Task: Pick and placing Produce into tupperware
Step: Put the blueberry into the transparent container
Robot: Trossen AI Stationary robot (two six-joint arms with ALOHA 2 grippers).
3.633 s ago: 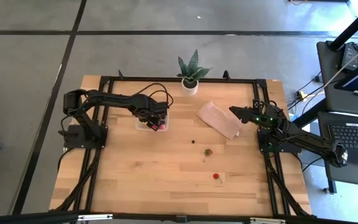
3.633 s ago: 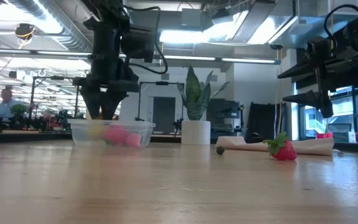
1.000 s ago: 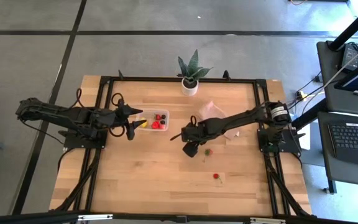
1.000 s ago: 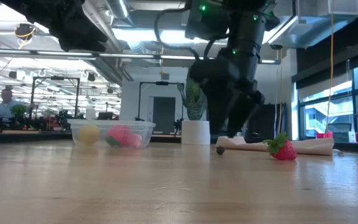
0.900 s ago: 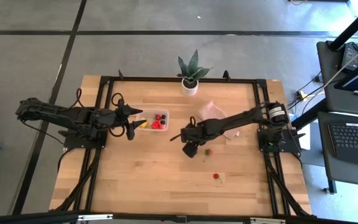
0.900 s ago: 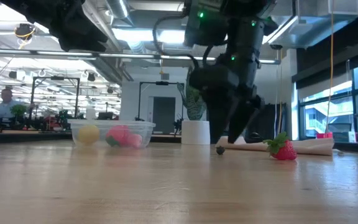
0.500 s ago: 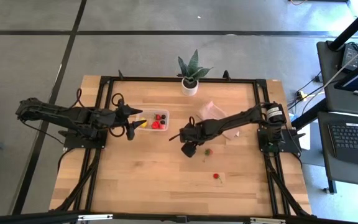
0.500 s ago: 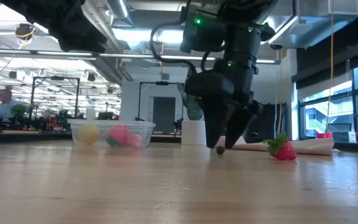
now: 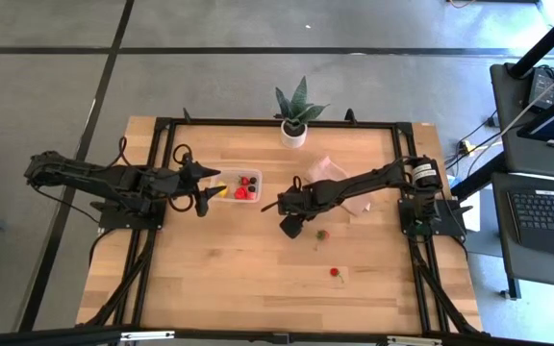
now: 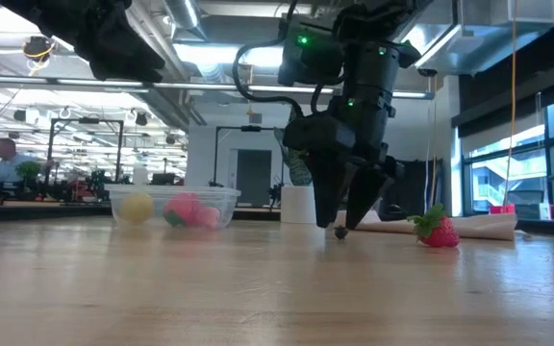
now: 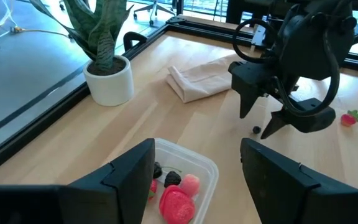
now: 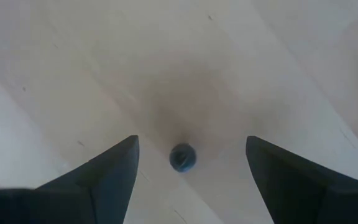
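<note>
Over the last few seconds my right claw (image 10: 346,227) has dropped lower, spread wide astride the dark berry (image 12: 183,157).

Berry sits on the desk (image 9: 219,279) between the claw's fingers, well apart from the tub (image 9: 236,186), which holds lemon, strawberry and berries. Left claw (image 11: 194,180) waits released beside the tub. My worry: the berry is tiny and round, so an off-centre squeeze could flick it away toward the strawberry (image 9: 322,234).
</note>
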